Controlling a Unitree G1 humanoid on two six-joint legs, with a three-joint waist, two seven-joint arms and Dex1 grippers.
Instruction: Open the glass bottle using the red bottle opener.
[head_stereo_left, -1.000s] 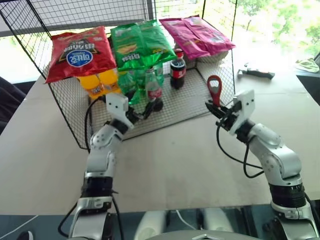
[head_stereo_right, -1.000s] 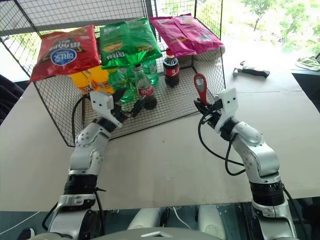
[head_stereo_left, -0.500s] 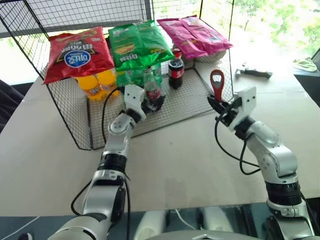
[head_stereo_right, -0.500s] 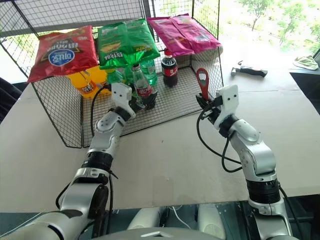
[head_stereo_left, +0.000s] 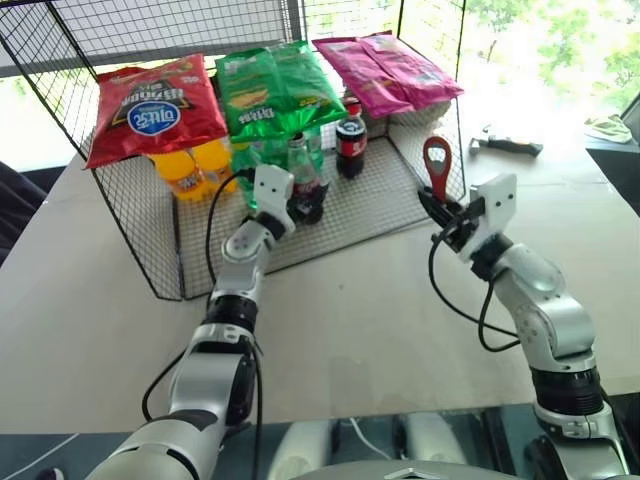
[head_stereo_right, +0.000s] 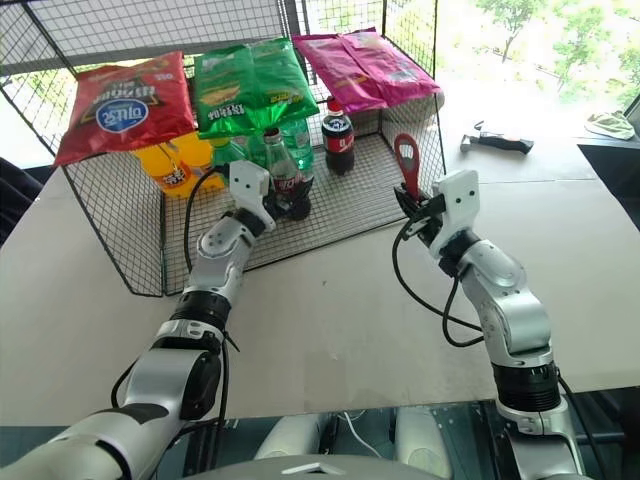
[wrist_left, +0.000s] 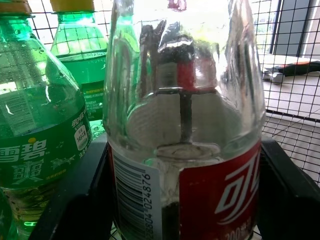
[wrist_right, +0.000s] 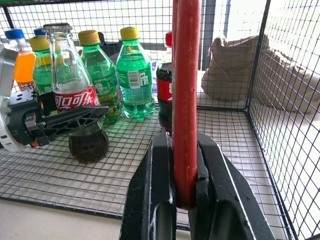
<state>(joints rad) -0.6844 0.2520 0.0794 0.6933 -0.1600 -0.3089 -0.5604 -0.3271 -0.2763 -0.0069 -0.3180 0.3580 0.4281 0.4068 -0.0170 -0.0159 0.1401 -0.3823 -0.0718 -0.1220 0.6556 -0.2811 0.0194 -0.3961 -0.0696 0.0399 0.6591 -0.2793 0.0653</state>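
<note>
Now left gripper (head_stereo_right: 283, 203) closer, straddling glass bottle (head_stereo_right: 279, 178), clamped; right gripper (head_stereo_right: 411, 203) pinches red bottle opener (head_stereo_right: 406, 165).

The glass bottle (wrist_left: 185, 150), centre of the left wrist view, carries a red label with white Chinese script, "200" at its lower edge, and a barcode reading roughly "8804 024876". At lower left, the green plastic bottle (wrist_left: 35, 150) bears white "雪碧".
</note>
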